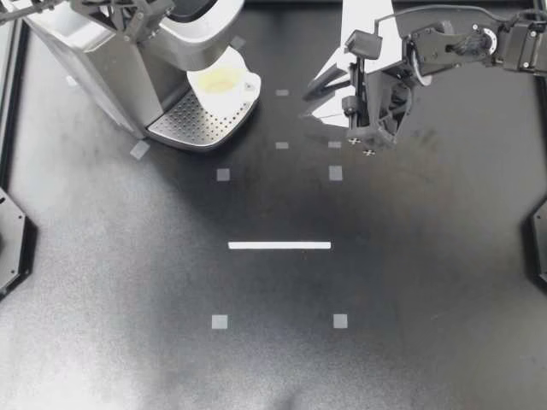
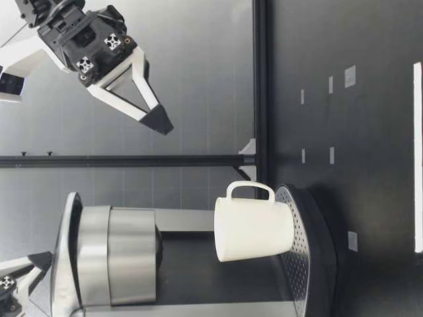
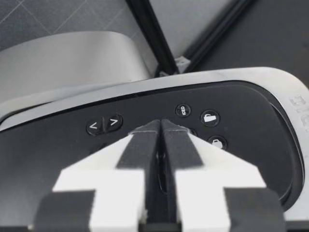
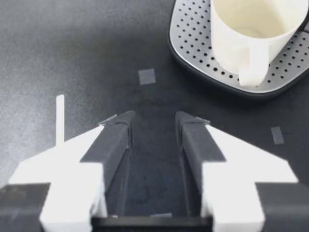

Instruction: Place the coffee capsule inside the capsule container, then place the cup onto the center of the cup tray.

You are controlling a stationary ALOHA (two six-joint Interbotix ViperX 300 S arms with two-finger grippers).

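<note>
My left pincer (image 3: 161,126), fingers together, hides part of the machine's button panel (image 3: 63,145); my right pincer (image 1: 305,104) gapes empty.

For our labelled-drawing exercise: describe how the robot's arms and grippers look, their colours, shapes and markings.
My right gripper and left gripper match: white wedge-shaped fingers lined with black pads, on black housings. Small white cross-marked tags sit on the right housing, and a pale cable curves beside its black wrist.

White cup (image 1: 224,84), silver perforated cup tray (image 1: 192,120), black table (image 1: 128,299) with pale grey squares (image 1: 223,174), white stripe (image 1: 279,245)
</note>
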